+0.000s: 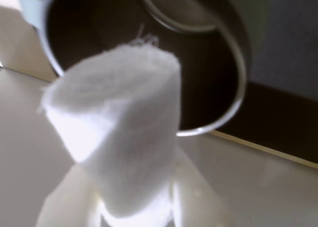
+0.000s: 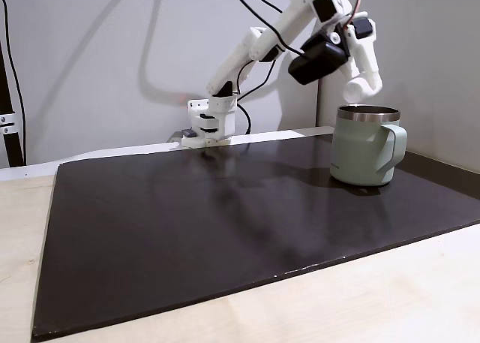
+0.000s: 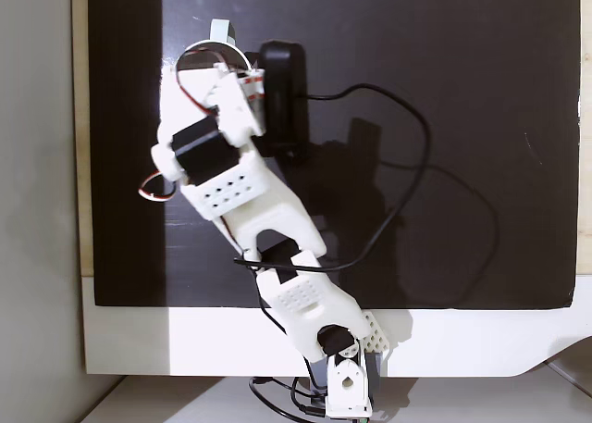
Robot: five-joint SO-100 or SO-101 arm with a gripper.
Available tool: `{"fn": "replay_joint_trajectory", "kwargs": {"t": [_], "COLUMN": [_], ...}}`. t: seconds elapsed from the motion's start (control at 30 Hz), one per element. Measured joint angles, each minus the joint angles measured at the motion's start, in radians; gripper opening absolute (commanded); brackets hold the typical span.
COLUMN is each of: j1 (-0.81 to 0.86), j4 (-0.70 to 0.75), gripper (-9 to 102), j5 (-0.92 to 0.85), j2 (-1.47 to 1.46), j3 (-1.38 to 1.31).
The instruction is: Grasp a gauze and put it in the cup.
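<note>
In the wrist view the gauze [image 1: 121,132], a soft white fabric roll, fills the middle of the frame. My gripper [image 1: 131,175] is shut on it, with a white finger on each side of its lower part. Just behind and below the roll lies the cup's steel rim [image 1: 238,95] and dark inside. In a fixed view from the side, the gripper [image 2: 361,86] hangs a little above the open mouth of the sage-green cup [image 2: 364,154], whose handle points right. In the fixed view from above, the arm covers most of the cup [image 3: 191,56].
The cup stands on a large dark mat [image 2: 225,230] over a pale wooden table [image 2: 390,298]. The arm's base [image 2: 210,125] sits at the mat's far edge, with black cables [image 3: 407,192] trailing across the mat. A grey wall lies behind.
</note>
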Motion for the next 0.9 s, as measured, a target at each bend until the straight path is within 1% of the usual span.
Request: {"fn": "replay_joint_trajectory", "kwargs": {"t": [0.27, 0.33, 0.4, 0.5, 0.57, 0.63, 0.9], "j1": [-0.034, -0.038, -0.032, -0.023, -0.025, -0.029, -0.003], "j4": [0.0, 0.0, 0.0, 0.0, 0.0, 0.0, 0.0], "gripper": [0, 2, 11, 32, 39, 40, 40], "j5": [0.0, 0.0, 0.0, -0.005, -0.008, -0.008, -0.008], "j2": [-0.028, -0.028, -0.028, -0.037, -0.038, -0.037, -0.037], "j3": [-0.034, -0.034, -0.034, -0.034, -0.034, -0.035, -0.038]}}
